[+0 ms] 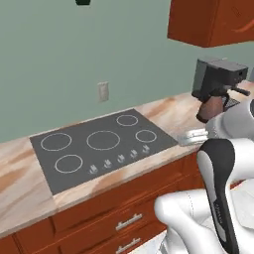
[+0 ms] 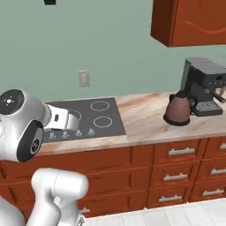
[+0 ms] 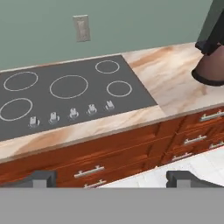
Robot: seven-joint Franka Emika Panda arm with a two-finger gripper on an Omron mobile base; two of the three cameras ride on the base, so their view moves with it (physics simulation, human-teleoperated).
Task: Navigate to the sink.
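You are looking at a home kitchen.

A marbled beige counter (image 1: pixel 163 111) runs along a grey-green wall (image 2: pixel 110 48), with a flat dark cooktop (image 1: pixel 99 146) set into it, white burner rings and a row of small knobs at its front edge. Below sit reddish wood drawers (image 2: pixel 176 154) with silver bar handles; a matching upper cabinet (image 2: pixel 190 22) hangs above. A brown kettle (image 2: pixel 178 110) and a dark coffee machine (image 2: pixel 204 86) stand on the counter, and a wall outlet (image 3: pixel 82 28) sits behind the cooktop.
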